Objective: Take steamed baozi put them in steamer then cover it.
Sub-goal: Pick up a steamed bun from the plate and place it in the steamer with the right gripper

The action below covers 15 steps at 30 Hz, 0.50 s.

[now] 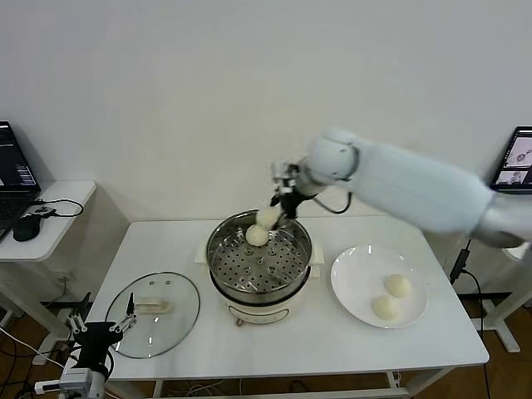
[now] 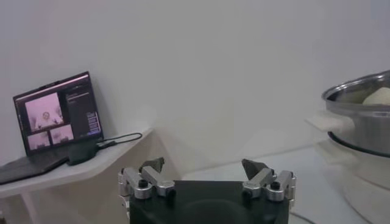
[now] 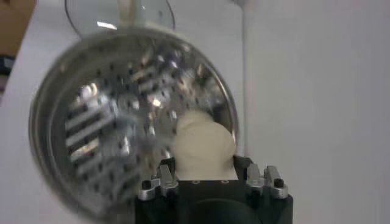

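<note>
**Second bun held over the steamer's far rim**

At the lower left of the head view, the left gripper [image 1: 101,328] waits off the table's front corner, its fingers [image 2: 152,165] spread apart on nothing. Just beside it, on the white table [image 1: 274,349], the cover [image 1: 153,313] lies flat, glass with a cream handle at its centre.

Toward the lower right of that view sits a white plate [image 1: 353,278] carrying two steamed baozi [image 1: 398,285], close together but apart from each other.

In the middle of the frame stands the steamer [image 1: 259,266], its steel basket open on the cream cooker base. One bun [image 1: 257,235] rests on the perforated floor near the far wall.

Above and just behind it, over the far rim, the right gripper [image 1: 279,209] reaches in from the upper right on its long white arm. Its fingers are clamped on another bun [image 1: 268,217], which fills the gap between them in the right wrist view, with the basket's holes shining below it.

Farther back, at the left edge, a laptop [image 1: 15,170] stands on a side table.
</note>
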Available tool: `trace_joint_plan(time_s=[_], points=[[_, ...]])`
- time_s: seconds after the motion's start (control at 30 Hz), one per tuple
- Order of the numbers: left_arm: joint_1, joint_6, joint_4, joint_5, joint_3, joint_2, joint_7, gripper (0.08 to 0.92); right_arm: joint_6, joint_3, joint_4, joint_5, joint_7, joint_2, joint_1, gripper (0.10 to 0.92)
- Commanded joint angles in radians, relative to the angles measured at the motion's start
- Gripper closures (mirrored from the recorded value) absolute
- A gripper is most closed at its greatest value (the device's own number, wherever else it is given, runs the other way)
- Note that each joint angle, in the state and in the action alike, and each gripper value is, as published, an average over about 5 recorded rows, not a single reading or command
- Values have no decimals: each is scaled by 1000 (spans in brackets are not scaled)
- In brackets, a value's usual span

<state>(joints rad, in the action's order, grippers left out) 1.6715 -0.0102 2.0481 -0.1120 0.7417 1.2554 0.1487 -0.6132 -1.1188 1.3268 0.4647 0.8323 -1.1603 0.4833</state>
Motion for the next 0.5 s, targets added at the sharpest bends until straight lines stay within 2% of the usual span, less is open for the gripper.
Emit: trace_joint_plan(time_s=[0.03, 0.5], points=[[-6, 2, -3, -2, -3, 3, -1, 177, -102, -41, -96, 69, -91, -214, -75, 423], [-11, 10, -14, -9, -3, -2, -2, 177, -112, -40, -224, -34, -118, -294, -152, 423]])
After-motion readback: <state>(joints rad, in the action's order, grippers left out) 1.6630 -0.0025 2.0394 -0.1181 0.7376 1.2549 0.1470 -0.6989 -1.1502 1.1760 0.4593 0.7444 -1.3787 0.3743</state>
